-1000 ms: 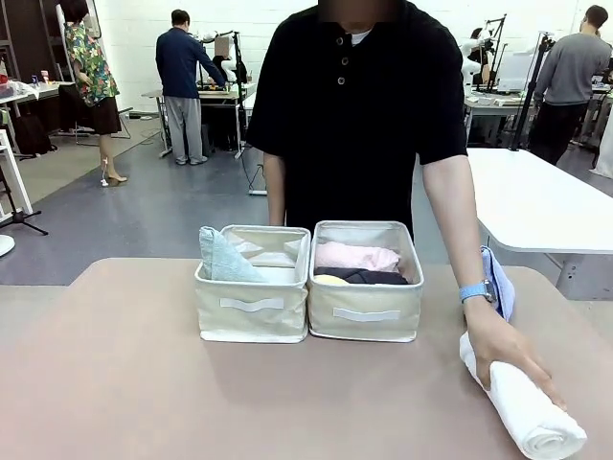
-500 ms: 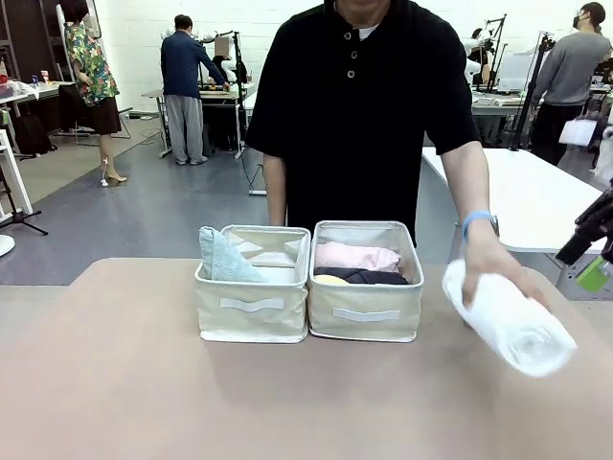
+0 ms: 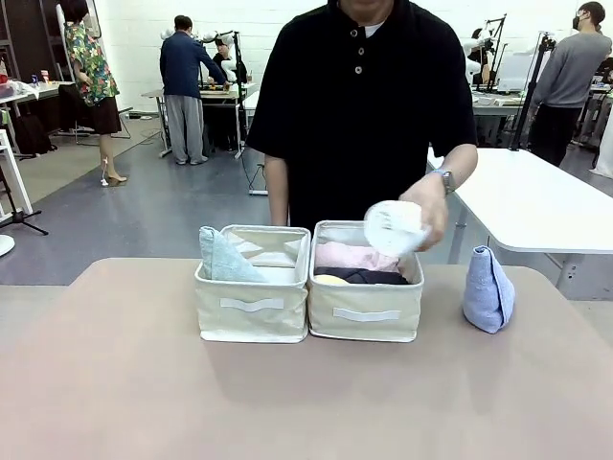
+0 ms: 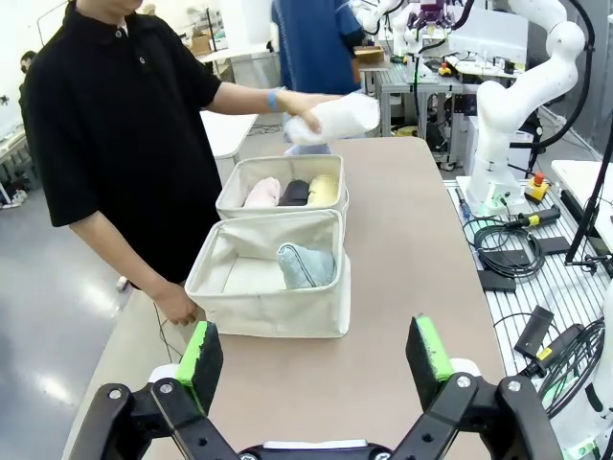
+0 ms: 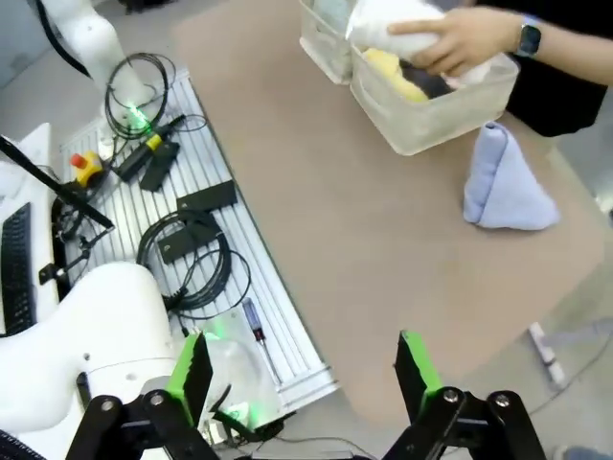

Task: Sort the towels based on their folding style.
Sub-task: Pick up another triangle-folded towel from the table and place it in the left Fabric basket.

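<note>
Left wrist view: the left gripper (image 4: 315,351) hangs high at the near end of the table (image 4: 421,240), jaws spread wide and holding nothing. The right gripper (image 5: 305,367) is just as wide open and empty, out past the table's side above loose cables (image 5: 182,259).

Farther in stand 2 bins, touching side by side. The left bin (image 3: 252,316) holds the pale green cone (image 3: 222,259). The right bin (image 3: 364,316) holds 3 rolls: the pink roll (image 3: 354,256), the yellow roll (image 3: 330,280) and the dark grey roll (image 3: 369,276). The light blue cone (image 3: 488,289) stands upright on the table, apart from the right bin on its outer side. Above the right bin's far corner the person's hand (image 3: 426,206) holds the white roll (image 3: 393,227).

The step in hand looks like dropping that white roll in with the other rolls. To do it well, I would turn it to lie along its neighbours and lower it into a free gap, not let it fall. That way it would stay wound and would not crush the pink roll. The light blue cone then belongs in the left bin. It is best gripped low around its body and set down upright beside the green one.

Hard to judge:
- The white roll and hand cover the right bin's far corner, so the room left there is unclear.
- The pale patch on the left bin's floor may be lining or cloth.
- The right wrist view cuts the bins off at its top edge.
</note>
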Robot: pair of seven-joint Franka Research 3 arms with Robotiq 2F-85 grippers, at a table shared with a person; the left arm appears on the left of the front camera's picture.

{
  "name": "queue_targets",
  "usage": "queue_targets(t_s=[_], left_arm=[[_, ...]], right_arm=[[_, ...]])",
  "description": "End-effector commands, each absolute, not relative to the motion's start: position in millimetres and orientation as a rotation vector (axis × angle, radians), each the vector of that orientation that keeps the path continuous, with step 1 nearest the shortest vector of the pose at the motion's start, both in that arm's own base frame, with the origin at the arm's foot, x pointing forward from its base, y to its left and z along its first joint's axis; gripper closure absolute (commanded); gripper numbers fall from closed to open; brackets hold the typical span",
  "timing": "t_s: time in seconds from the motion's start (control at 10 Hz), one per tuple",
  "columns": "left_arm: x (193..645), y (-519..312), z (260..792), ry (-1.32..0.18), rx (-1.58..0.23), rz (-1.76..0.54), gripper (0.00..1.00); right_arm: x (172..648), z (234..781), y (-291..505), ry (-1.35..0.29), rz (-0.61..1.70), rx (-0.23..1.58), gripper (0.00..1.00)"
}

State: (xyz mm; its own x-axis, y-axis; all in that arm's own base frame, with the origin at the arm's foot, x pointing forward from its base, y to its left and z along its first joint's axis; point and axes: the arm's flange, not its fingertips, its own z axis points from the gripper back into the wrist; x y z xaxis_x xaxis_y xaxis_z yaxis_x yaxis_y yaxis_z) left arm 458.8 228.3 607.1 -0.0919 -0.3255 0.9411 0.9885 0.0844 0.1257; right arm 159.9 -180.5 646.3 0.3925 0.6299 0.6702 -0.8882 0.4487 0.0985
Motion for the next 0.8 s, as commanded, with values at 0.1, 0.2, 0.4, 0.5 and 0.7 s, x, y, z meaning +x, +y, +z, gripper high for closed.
queue_targets(t_s=[0.1, 0.2, 0.4, 0.5, 0.7], left_arm=[[456.3, 227.2, 608.8, -1.105, -0.846, -1.347, 0.00], [456.3, 227.2, 608.8, -1.105, -0.846, -1.347, 0.00], [456.3, 227.2, 608.8, -1.105, -0.846, -1.347, 0.00], [456.3, 227.2, 608.8, -1.105, -0.846, -1.347, 0.00], [456.3, 227.2, 608.8, -1.105, -0.846, -1.347, 0.00]], right_arm=[[189.7, 633.4, -158.7, -0.552, 1.046, 0.489, 0.00], [191.6, 631.8, -155.6, -0.542, 1.049, 0.490, 0.00], [197.0, 627.8, -152.6, -0.532, 1.039, 0.494, 0.00], [208.6, 631.1, -142.5, -0.544, 0.989, 0.480, 0.00], [259.1, 648.1, -105.3, -0.430, 0.794, 0.361, 0.00]])
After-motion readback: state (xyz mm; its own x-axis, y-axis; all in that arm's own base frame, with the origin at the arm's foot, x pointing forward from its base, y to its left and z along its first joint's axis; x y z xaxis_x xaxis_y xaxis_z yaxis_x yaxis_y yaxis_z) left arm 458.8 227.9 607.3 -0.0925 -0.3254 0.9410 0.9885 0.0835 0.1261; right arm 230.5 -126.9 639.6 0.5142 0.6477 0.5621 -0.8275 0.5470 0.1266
